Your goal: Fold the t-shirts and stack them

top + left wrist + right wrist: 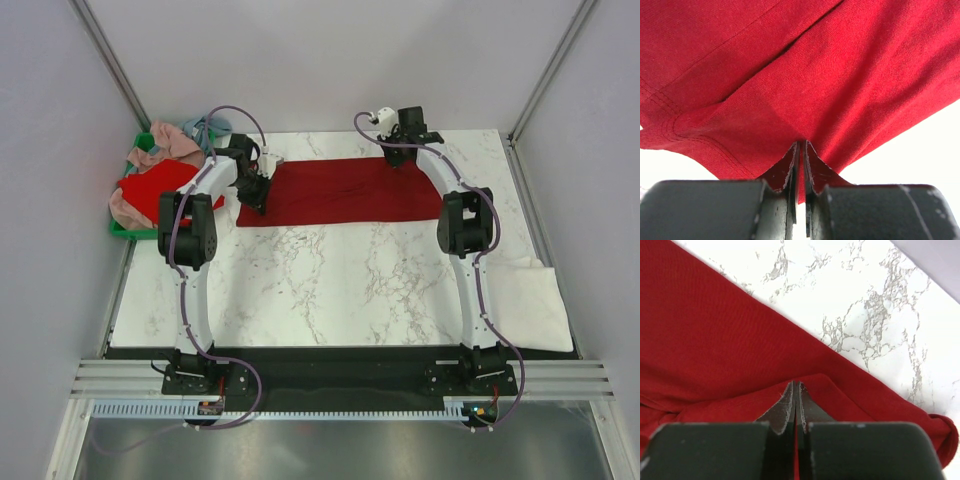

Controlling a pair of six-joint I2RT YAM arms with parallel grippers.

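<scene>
Grip comes first: the left gripper (800,150) is closed tight on a pinch of the dark crimson t-shirt (815,75), with the cloth tenting up from between its pads and a stitched hem running off toward 9 o'clock. The right gripper (796,390) is likewise clamped on a small ridge of the same shirt, just inside the edge that borders bare marble toward 1 o'clock. Both pinches look shallow, so I would check that each holds every layer meant to travel before lifting.

From above, the shirt lies as a long flat band across the 12 o'clock part of the table (330,290). The left gripper is at the band's 9 o'clock end and the right one on its far edge at about 1 o'clock. The step in hand appears to be a fold. To do it well, raise both arms together, only enough to clear the cloth beneath. Keep the span between them lightly taut, move at one pace so the crease stays straight, then set the edge down square before letting go.

The green crate (122,230) at 10 o'clock holds the bright red (155,185), dusty pink (170,145) and light blue (205,128) shirts. A cream-white one (530,295) rests at 4 o'clock, the likely stacking spot.
</scene>
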